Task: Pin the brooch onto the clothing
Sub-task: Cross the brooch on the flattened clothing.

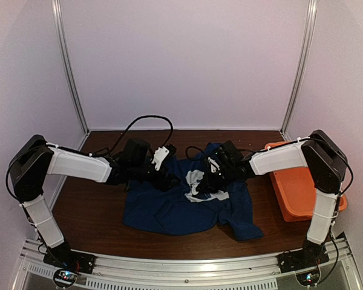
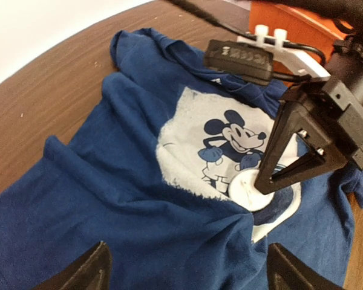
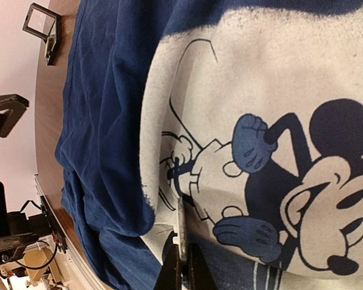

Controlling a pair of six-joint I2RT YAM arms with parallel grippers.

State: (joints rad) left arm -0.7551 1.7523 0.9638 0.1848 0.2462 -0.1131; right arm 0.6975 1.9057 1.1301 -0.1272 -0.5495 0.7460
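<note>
**Shirt** [image 1: 169, 211]: navy, lying rumpled on the tabletop [image 1: 91, 205], print [image 2: 187, 133] face up, folds along the near side.

**Brooch** [image 3: 181, 222]: a thin disc seen edge-on, set against the lower part of the print by the mouse's legs. Whether its pin has caught the cloth cannot be told.

**Right hand** [image 2: 263, 184]: clenched on the brooch, tips down at the print.

**Left hand** [image 2: 186, 257]: fingers spread wide, grasping nothing, hanging over the shirt just left of the print.

**Risks, as I judge them:**
- The cloth is slack and nothing holds it taut, so a push may bunch the fabric instead of piercing it.
- The pinch is narrow, so the disc may twist or slip out.
- A fold underneath may get pinned through too.
- Lifting away may drag the shirt along.
</note>
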